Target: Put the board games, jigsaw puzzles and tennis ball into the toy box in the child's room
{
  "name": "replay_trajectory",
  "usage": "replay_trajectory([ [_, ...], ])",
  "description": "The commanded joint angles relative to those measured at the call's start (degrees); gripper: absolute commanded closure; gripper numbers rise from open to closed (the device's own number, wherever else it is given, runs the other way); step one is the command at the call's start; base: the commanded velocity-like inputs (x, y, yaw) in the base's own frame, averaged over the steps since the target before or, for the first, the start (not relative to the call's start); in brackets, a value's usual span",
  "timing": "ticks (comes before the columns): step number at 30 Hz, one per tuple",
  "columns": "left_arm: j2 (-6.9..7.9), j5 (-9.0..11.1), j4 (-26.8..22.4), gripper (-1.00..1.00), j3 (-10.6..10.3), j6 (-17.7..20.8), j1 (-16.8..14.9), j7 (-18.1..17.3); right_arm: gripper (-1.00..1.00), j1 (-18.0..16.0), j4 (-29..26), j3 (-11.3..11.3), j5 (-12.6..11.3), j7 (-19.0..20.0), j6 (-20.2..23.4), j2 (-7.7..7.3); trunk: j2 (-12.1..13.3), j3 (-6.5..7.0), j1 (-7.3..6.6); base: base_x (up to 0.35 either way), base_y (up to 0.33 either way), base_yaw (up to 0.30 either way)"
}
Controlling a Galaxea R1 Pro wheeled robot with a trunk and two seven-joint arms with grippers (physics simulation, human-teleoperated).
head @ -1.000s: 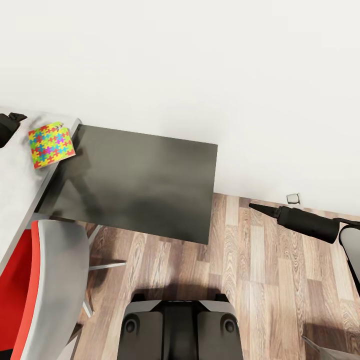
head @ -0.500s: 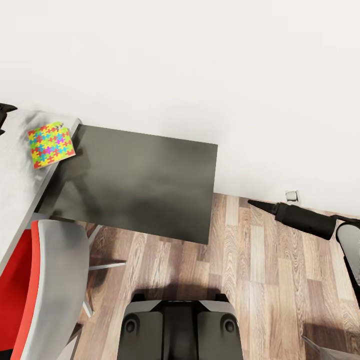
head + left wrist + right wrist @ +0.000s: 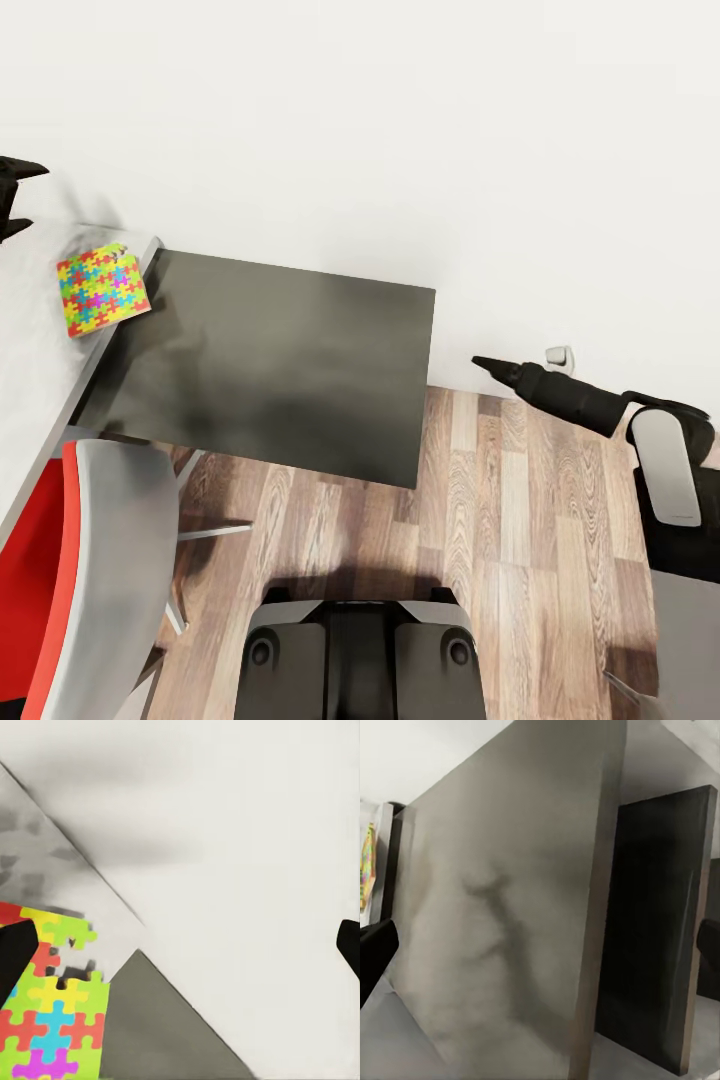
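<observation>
One jigsaw puzzle (image 3: 103, 288), a flat slab of bright interlocking pieces, lies on the light grey table (image 3: 30, 340) beside its dark grey wing (image 3: 270, 350). My left gripper (image 3: 15, 198) hovers open at the far left, up near the wall and apart from the puzzle. In the left wrist view the puzzle (image 3: 52, 1020) sits close under one finger of that gripper (image 3: 180, 945). My right gripper (image 3: 485, 364) hangs over the floor right of the wing, empty. In the right wrist view it (image 3: 540, 945) stands open, facing the wing's side. The toy box, board games and tennis ball are out of view.
A red and grey chair (image 3: 90, 560) stands against the table's front at lower left. Wood-plank floor (image 3: 520, 540) stretches right of the wing. My base (image 3: 355, 655) sits at the bottom centre.
My left gripper has lifted away from the table toward the wall. My right arm has swung up and left, closer to the dark wing. The puzzle has not moved.
</observation>
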Motion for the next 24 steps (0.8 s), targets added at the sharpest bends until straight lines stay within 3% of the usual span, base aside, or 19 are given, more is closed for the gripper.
replay_trajectory([
  [1,-0.02,0.6,-0.1,-1.00,0.1,0.3,0.0,0.6,-1.00,-0.1,0.0,-0.1,0.6,0.6,0.2,0.03,-0.1,-0.07,0.03,0.000,0.000,0.000],
  [2,-1.22,1.0,-1.9,-1.00,2.0,1.8,-0.1,0.4,-1.00,-1.3,0.3,0.0,0.6,-0.9,0.2,2.19,-0.1,-0.07,0.03,0.000,0.000,0.000],
  [4,-1.67,1.5,-2.7,-1.00,2.7,2.5,-0.1,0.3,-1.00,-2.0,0.7,0.0,0.6,-1.5,0.2,3.19,-0.1,-0.07,0.03,0.000,0.000,0.000],
  [7,-1.82,2.0,-3.0,-1.00,3.0,2.8,-0.1,0.2,-1.00,-2.4,0.9,0.0,0.7,-1.7,0.2,3.59,-0.1,-0.07,0.03,0.000,0.000,0.000],
  [11,-1.97,4.4,-3.5,-1.00,3.5,3.5,0.3,0.1,-1.00,-3.5,1.5,0.1,0.6,-2.1,0.2,4.59,-0.1,-0.07,0.03,0.000,0.000,0.000],
  [13,-1.97,6.8,-3.5,-1.00,3.8,4.3,0.5,0.1,-1.00,-4.3,1.7,0.1,0.6,-2.3,0.2,5.06,-0.1,-0.07,0.03,0.000,0.000,0.000],
  [14,-1.97,6.8,-3.5,-1.00,3.8,4.3,0.5,0.1,-1.00,-4.3,1.7,0.1,0.6,-2.3,0.2,5.06,-0.1,-0.07,0.03,0.000,0.000,0.000],
  [16,-1.90,9.7,-3.5,-1.00,3.9,5.8,0.7,0.0,-1.00,-5.1,1.4,0.1,0.5,-2.4,0.2,5.43,-0.1,-0.07,0.03,0.000,0.000,0.000],
  [17,-1.90,9.7,-3.5,-1.00,3.9,5.8,0.7,0.0,-1.00,-5.1,1.4,0.1,0.5,-2.4,0.2,5.43,-0.1,-0.07,0.03,0.000,0.000,0.000],
  [19,-1.86,12.4,-3.4,-1.00,3.9,7.9,0.9,0.0,-1.00,-5.8,1.0,0.0,0.5,-2.5,0.2,5.71,-0.1,-0.07,0.03,0.000,0.000,0.003],
  [20,-1.86,12.4,-3.4,-1.00,3.9,7.9,0.9,0.0,-1.00,-5.8,1.0,0.0,0.5,-2.5,0.2,5.71,-0.1,-0.07,0.03,0.000,0.000,0.007],
  [22,-1.90,14.7,-3.3,-1.00,3.7,9.4,1.1,-0.1,-1.00,-6.3,0.9,0.0,0.4,-2.6,0.2,6.16,-0.1,-0.06,0.03,0.000,0.000,0.049],
  [24,-1.98,15.5,-3.3,-1.00,3.7,10.0,1.3,-0.1,-1.00,-6.6,1.0,0.0,0.3,-2.6,0.2,6.55,-0.1,-0.05,0.03,0.000,0.000,0.089],
])
